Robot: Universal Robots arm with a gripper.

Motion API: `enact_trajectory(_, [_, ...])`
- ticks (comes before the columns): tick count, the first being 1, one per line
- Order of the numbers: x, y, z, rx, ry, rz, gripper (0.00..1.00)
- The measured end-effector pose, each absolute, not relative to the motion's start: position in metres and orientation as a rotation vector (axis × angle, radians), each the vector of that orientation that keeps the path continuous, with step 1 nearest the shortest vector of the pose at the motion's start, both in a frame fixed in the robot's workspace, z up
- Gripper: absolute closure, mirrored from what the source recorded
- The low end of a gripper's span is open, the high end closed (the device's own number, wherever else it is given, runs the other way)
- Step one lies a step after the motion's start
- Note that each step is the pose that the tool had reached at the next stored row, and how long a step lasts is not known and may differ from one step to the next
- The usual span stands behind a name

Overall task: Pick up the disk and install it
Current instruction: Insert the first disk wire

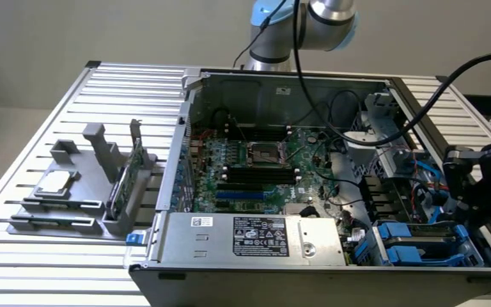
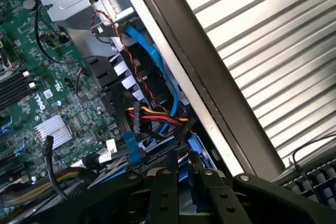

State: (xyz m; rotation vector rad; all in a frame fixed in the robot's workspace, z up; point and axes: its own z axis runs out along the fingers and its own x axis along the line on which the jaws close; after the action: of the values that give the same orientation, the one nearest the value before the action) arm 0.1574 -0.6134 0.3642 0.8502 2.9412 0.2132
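1. We see an open computer case (image 1: pixel 186 128) lying on a slatted metal table (image 1: pixel 84 115), with its green main board (image 1: pixel 254 160) exposed and a grey power supply box (image 1: pixel 254 236) along the near side.
2. The gripper (image 1: pixel 465 214) hangs over the drive bay in the near corner of the case, at the exterior view's right. The arm (image 1: pixel 305 25) rises behind the case.
3. The disk (image 1: pixel 418 238) sits low in that bay, its grey metal face framed in blue plastic, just beside the power supply box.
4. From the wrist we see the two dark fingers (image 2: pixel 164 182) drawn in to a narrow gap, pinching the blue frame of the disk (image 2: pixel 189 182) between them.
5. Just beyond the fingertips, a blue cable (image 2: pixel 157 61) and a bundle of red, yellow and black wires (image 2: pixel 152 114) run along the case wall.
6. A grey stand (image 1: pixel 66 192) sits on the table, well apart from the gripper at the exterior view's left. It carries a small silver chip (image 1: pixel 54 184) and an upright green card (image 1: pixel 124 182).
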Motion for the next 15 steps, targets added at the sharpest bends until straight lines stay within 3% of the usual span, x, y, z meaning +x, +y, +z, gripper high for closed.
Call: enact_trajectory(15, [0.1573,-0.6134,0.3633,1.099,2.872,0.216,0.77])
